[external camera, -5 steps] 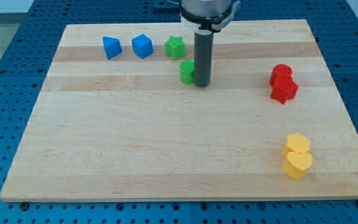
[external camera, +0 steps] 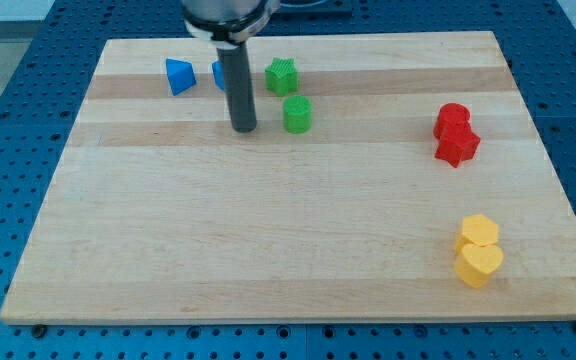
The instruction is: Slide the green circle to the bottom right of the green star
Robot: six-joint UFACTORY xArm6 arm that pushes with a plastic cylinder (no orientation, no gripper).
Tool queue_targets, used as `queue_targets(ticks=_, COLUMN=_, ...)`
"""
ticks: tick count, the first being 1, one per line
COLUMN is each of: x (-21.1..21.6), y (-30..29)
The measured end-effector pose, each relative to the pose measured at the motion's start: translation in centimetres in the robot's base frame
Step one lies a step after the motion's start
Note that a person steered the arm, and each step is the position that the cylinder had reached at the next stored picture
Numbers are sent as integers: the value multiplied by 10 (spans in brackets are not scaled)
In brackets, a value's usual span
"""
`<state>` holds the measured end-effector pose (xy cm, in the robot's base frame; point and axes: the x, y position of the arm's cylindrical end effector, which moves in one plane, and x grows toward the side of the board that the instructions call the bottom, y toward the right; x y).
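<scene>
Green circle (external camera: pixel 297 114) sat just below the green star (external camera: pixel 281 75), a little toward the view's right, while my tip (external camera: pixel 244 129) stood apart on the circle's left, and the rod had no jaws.

Two blue blocks (external camera: pixel 179 76) top left, two touching red blocks (external camera: pixel 455 134) right, two touching yellow blocks (external camera: pixel 479 250) bottom right

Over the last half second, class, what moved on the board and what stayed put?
My tip swung from the green circle's right side across to its left, now standing apart from it and hiding part of one blue block. The circle barely shifted. Green star and the other blocks stayed.
</scene>
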<state>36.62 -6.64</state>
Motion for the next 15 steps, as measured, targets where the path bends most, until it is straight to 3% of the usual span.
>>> queue_targets(ticks=6, x=-4, y=64)
queue_targets(ticks=8, x=31, y=54)
queue_targets(ticks=10, x=37, y=112)
queue_targets(ticks=15, x=25, y=87)
